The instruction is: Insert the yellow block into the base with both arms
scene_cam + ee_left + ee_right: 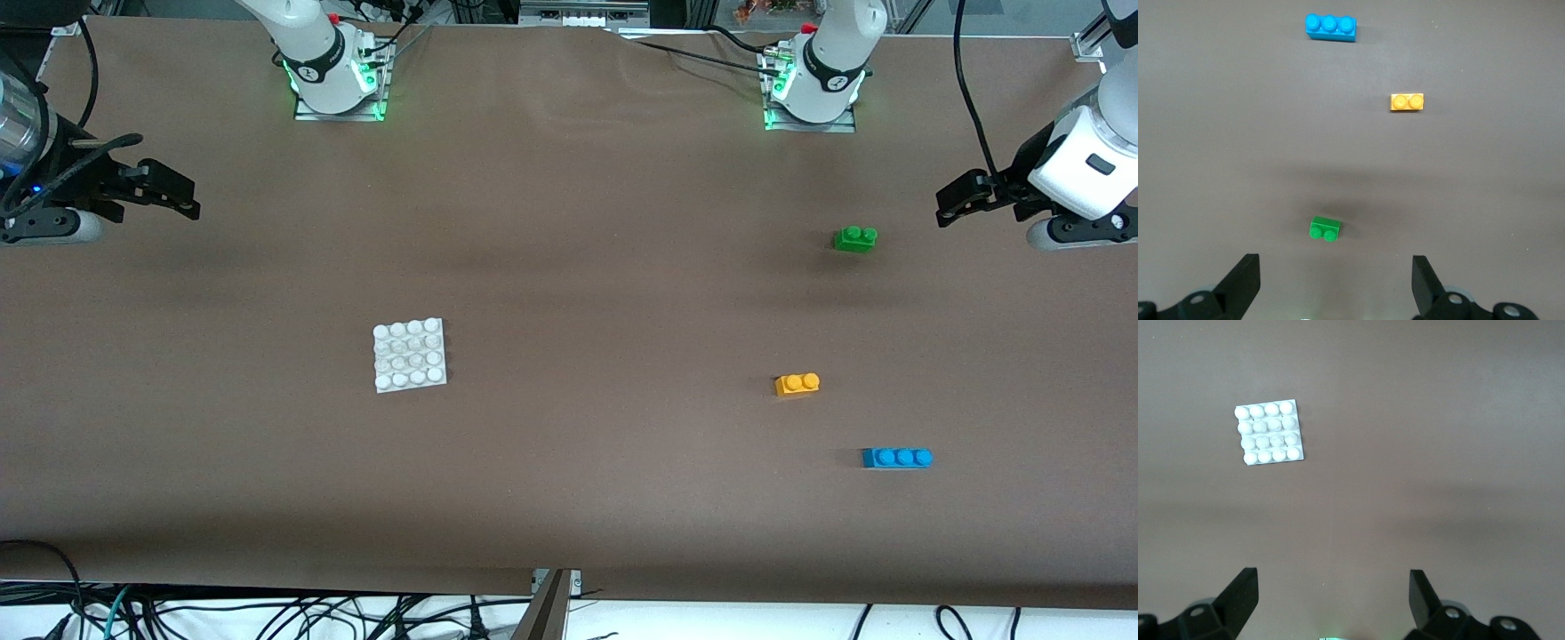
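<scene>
The yellow block (797, 384) lies on the table toward the left arm's end; it also shows in the left wrist view (1407, 101). The white base (409, 355) lies toward the right arm's end and shows in the right wrist view (1269, 432). My left gripper (949, 206) hangs open and empty in the air at its end of the table, apart from all bricks; its jaws (1335, 283) stand wide. My right gripper (182, 197) hangs open and empty at its own end, apart from the base; its jaws (1333, 600) stand wide.
A green two-stud brick (855, 237) lies farther from the front camera than the yellow block, closest to the left gripper. A blue three-stud brick (897, 457) lies nearer to the camera. Both arm bases (338, 80) (811, 89) stand along the table's edge by the robots.
</scene>
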Available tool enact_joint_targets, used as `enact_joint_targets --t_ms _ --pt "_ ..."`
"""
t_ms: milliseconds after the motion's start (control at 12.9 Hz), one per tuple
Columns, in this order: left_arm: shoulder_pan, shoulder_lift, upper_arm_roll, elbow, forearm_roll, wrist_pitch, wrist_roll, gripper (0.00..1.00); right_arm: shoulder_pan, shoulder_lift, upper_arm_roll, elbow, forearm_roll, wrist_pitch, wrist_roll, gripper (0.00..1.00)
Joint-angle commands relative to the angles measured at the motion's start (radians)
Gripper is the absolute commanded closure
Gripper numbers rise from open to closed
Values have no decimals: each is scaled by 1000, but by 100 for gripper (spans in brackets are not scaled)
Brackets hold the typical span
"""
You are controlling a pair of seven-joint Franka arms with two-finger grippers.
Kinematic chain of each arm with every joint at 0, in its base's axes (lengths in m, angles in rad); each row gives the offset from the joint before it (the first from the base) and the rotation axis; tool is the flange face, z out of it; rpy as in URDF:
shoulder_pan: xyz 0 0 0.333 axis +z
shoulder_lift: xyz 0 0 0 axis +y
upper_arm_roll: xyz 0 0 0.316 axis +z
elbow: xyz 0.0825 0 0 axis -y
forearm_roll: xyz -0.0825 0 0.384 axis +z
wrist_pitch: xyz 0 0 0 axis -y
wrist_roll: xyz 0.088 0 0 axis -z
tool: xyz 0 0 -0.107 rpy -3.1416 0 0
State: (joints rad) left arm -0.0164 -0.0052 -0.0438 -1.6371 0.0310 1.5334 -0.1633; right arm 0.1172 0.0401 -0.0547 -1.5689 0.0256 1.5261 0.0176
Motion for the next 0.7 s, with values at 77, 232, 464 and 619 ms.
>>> enact_joint_targets --t_ms 77,232,464,619 --pt "3 13 -1 34 -17 -26 25 0 -24 0 24 12 -4 -17 -10 0" --pt "3 13 -1 34 -17 -24 28 0 -24 3 24 16 -7 -17 -21 0" --pt "4 22 4 34 -17 -24 34 0 -25 6 22 16 -4 -12 -25 0" --pt "0 22 -2 34 -19 -24 30 0 -25 6 21 16 -3 -12 -25 0"
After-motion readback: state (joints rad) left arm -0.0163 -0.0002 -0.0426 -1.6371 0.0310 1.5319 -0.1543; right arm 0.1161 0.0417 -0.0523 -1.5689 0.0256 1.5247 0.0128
